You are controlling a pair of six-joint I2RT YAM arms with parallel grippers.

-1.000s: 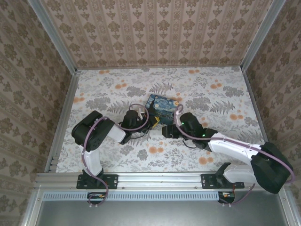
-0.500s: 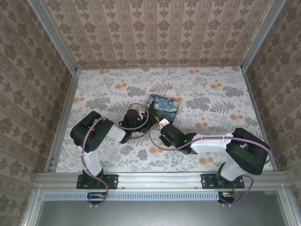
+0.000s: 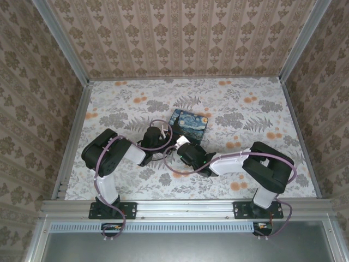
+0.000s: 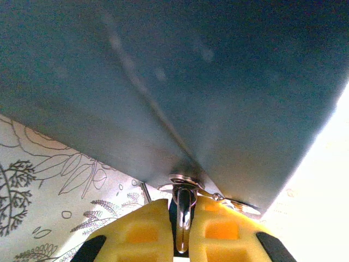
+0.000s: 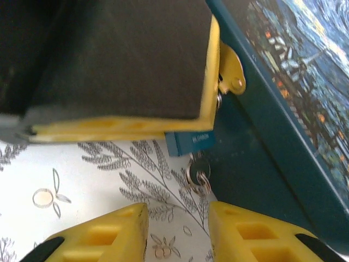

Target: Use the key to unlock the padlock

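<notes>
In the right wrist view the tiny bluish padlock (image 5: 191,143) pokes out from under the left gripper's yellow finger (image 5: 120,124), hard against the starry-night box (image 5: 294,76). A small silver key (image 5: 197,173) with a ring hangs from the padlock's underside. My right gripper (image 5: 177,212) is open, with the key just ahead of its fingertips and nothing between them. In the left wrist view my left gripper (image 4: 182,210) is shut on the padlock's metal shackle (image 4: 184,203), pressed to the box's dark side (image 4: 218,82). From above, the left gripper (image 3: 166,137) and the right gripper (image 3: 180,144) meet at the box's (image 3: 189,124) near corner.
The floral tablecloth (image 3: 125,103) covers the table inside patterned walls. Metal rails run along the left edge (image 3: 73,136) and the right edge (image 3: 297,131). The right arm (image 3: 262,164) lies folded low across the near right of the table.
The right arm has swung left. Its gripper turned and came down just beside the left gripper. The left arm has stayed still.
</notes>
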